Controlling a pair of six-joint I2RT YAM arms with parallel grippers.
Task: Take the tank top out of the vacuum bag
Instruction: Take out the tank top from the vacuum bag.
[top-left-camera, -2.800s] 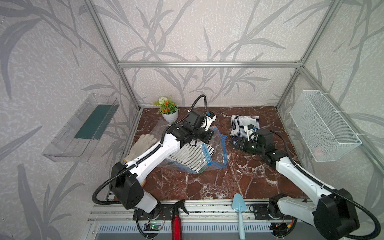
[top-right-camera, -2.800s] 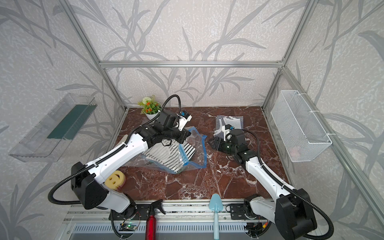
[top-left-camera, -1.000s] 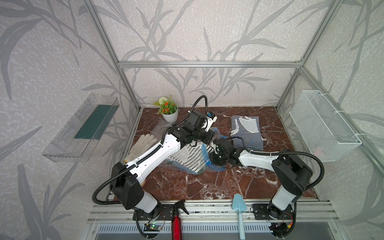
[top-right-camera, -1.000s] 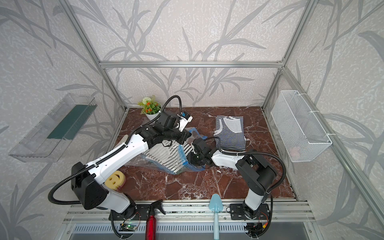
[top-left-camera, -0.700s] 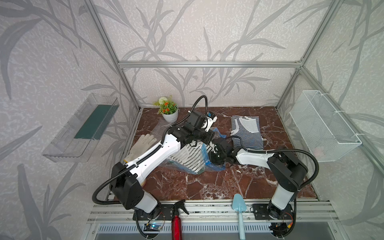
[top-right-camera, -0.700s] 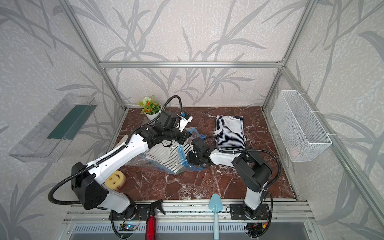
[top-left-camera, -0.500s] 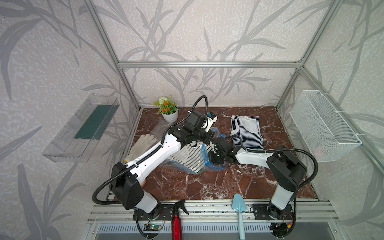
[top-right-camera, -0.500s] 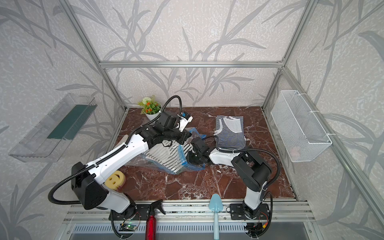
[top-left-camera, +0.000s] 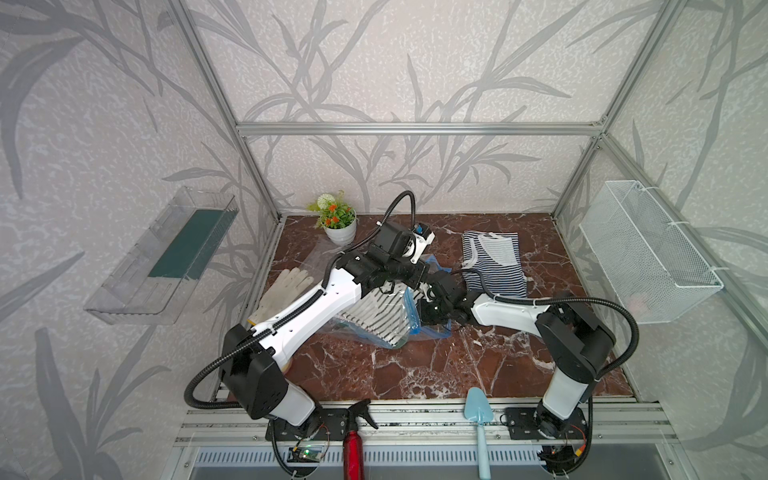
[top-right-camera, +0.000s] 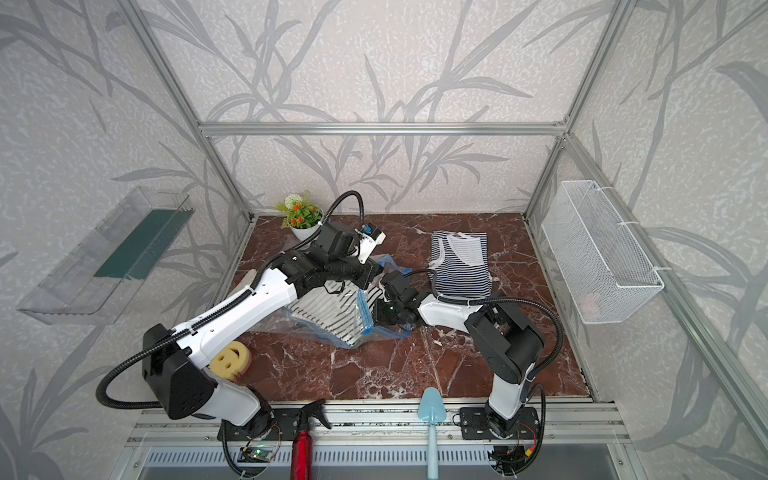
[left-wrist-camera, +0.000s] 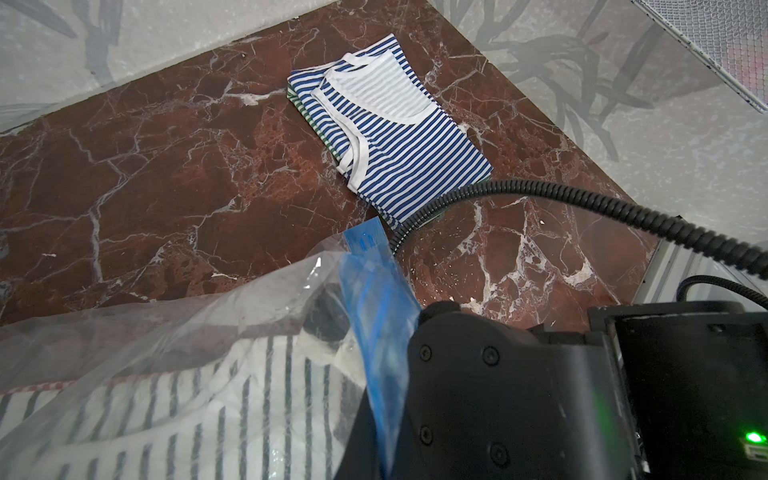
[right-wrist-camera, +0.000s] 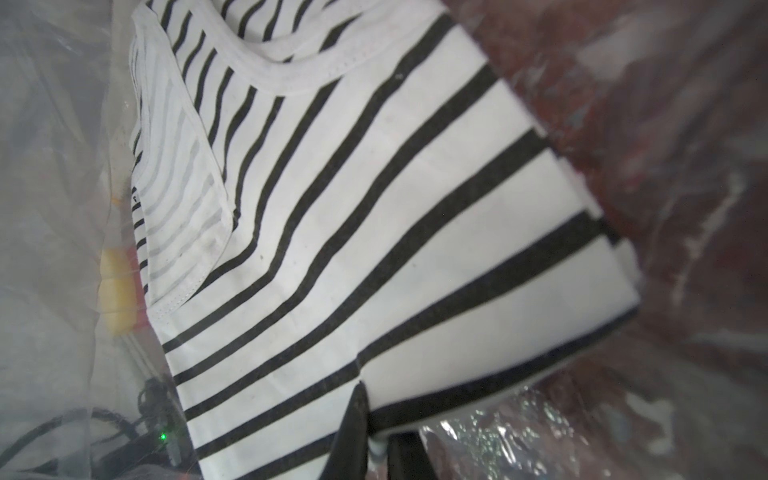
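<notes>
The vacuum bag (top-left-camera: 357, 330) (top-right-camera: 266, 320), clear plastic with a blue zip strip (left-wrist-camera: 382, 332), lies mid-table. Inside it lies the tank top (top-left-camera: 374, 311) (top-right-camera: 324, 309) (right-wrist-camera: 374, 249), white with black stripes, also visible through the plastic in the left wrist view (left-wrist-camera: 208, 415). My left gripper (top-left-camera: 419, 276) (top-right-camera: 376, 272) (left-wrist-camera: 384, 467) is shut on the blue zip edge and holds the bag's mouth up. Reaching into that mouth, my right gripper (top-left-camera: 424, 309) (top-right-camera: 380, 309) (right-wrist-camera: 374, 436) is shut on the tank top's hem, with crinkled bag plastic (right-wrist-camera: 540, 436) around it.
A folded blue-striped top (top-left-camera: 494, 262) (left-wrist-camera: 390, 137) lies at the back right. A potted plant (top-left-camera: 338, 224) stands at the back, white gloves (top-left-camera: 282, 291) lie at the left, a yellow sponge (top-right-camera: 229, 359) by the left arm's base. Trowel (top-left-camera: 478, 415) and spray bottle (top-left-camera: 353, 440) sit on the front rail.
My right gripper left the blue-striped top, moved left into the bag's mouth and closed on the tank top's hem. The left arm has held the bag's edge still.
</notes>
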